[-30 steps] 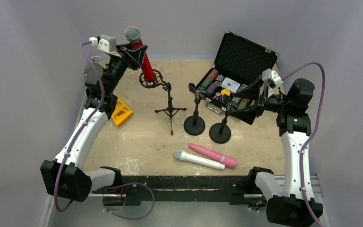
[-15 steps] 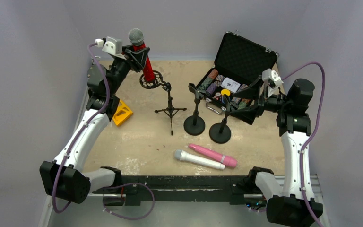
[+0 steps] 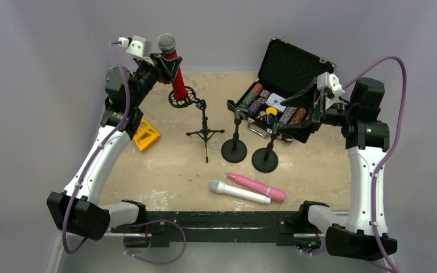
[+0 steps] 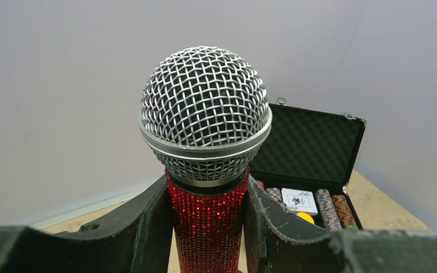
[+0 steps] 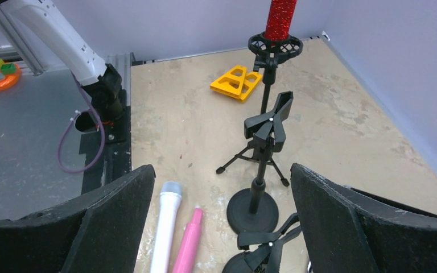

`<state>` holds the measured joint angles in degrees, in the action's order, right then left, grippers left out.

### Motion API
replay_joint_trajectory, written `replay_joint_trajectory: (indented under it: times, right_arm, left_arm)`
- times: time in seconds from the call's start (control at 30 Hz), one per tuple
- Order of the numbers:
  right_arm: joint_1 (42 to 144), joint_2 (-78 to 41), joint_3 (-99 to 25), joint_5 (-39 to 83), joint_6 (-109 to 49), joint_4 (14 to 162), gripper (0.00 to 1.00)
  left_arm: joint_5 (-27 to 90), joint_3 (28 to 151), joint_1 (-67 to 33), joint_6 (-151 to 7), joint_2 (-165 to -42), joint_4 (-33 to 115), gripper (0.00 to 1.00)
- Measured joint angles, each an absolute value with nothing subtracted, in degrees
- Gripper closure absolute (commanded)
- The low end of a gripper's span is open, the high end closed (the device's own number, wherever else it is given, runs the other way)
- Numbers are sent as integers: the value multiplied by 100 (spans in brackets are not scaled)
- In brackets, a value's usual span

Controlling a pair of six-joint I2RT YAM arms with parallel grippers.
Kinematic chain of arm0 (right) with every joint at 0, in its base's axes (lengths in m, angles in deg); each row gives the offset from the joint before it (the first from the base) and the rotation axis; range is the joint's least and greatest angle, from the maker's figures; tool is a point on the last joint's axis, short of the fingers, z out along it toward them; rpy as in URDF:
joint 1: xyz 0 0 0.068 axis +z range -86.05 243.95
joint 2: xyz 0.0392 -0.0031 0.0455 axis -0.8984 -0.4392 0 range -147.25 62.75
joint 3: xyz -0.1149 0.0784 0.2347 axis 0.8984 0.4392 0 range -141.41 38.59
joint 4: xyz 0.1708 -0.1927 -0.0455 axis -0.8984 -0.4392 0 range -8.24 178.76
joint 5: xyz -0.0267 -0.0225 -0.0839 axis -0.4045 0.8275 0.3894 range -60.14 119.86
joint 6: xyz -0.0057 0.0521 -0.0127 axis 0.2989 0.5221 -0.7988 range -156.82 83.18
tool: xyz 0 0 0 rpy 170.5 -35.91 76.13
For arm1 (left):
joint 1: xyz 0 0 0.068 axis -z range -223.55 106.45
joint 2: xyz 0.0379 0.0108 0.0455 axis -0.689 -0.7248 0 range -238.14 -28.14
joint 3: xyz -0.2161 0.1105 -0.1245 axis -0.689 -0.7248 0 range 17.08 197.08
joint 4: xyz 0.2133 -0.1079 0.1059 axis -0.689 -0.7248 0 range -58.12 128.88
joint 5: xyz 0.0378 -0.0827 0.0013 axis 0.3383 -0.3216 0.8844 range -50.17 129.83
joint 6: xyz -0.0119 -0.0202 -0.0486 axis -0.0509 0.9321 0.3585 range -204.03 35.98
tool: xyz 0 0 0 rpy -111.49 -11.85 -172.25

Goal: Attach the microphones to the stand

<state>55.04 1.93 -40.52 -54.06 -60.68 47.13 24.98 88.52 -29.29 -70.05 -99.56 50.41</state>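
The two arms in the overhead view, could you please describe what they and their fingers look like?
Both the left arm and right arm have white links with black joints and bases. A purple cable loops along each to a white wrist camera. The fingers are broad, matte black, with scuffed edges.

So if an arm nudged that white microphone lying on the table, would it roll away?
Probably, yes: the white microphone is a smooth round stick lying flat, so a sideways push would likely roll it. The pink microphone beside it might stop it on that side. It looks rigid, so it should lift without bending.
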Motion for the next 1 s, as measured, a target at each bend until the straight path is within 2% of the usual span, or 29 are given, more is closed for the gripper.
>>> replay_joint_trajectory:
  times: [0.37, 0.67, 1.0]
  right_arm:
    - [6448, -84, -4636, -4696, -6815, 3699, 6]
    - [6710, -321, -5128, -4447, -6988, 3406, 6]
    - [7003, -432, -5161, -4294, -7032, 3288, 6]
  left_arm:
    - [2686, 9132, -2955, -6959, -9928, 4606, 100]
    - [2745, 9652, -2955, -6970, -10006, 3802, 100]
    - [2821, 9314, -2961, -6961, -9921, 4222, 100]
